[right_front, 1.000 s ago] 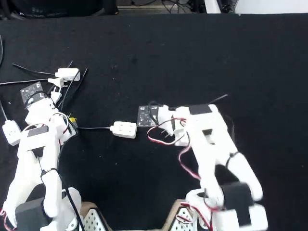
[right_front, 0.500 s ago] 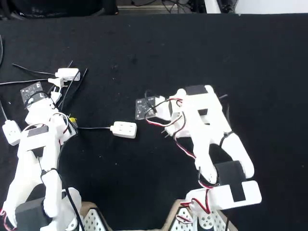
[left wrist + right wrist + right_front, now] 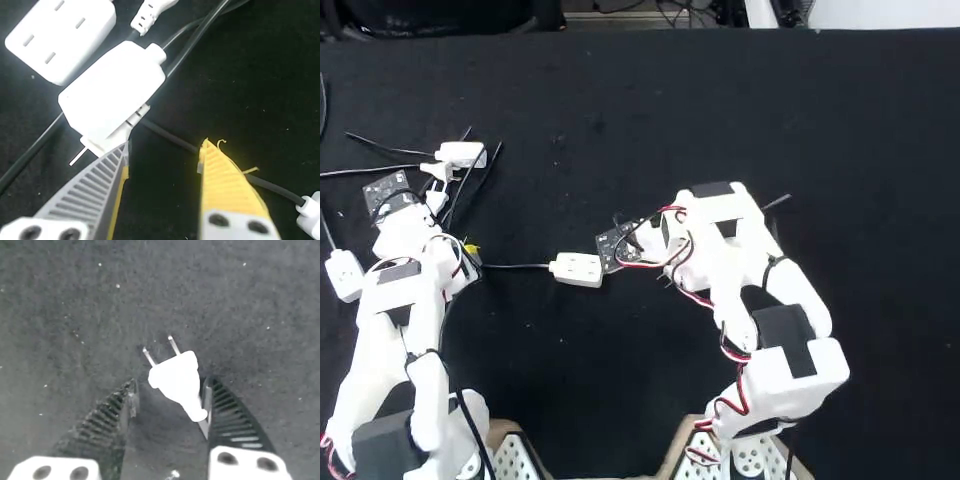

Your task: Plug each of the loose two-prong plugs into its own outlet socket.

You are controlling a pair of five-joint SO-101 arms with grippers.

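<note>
right tool (image 3: 169, 386) released, jaws wide around a white two-prong plug (image 3: 177, 380); plug touches one finger only. left tool (image 3: 165, 146) released above a black cable (image 3: 172, 137). desk (image 3: 740, 120) black cloth, lint-specked. plug stubby, two bare prongs pointing away from the tool; lies mid-desk near white outlet socket (image 3: 577, 268).

A white plug (image 3: 177, 380) lies loose on the table (image 3: 240, 300). A white socket (image 3: 577, 269) on a black cord (image 3: 515, 266) lies mid-table. A bigger plug (image 3: 112, 92) rests just beside a socket block (image 3: 60, 35).
</note>
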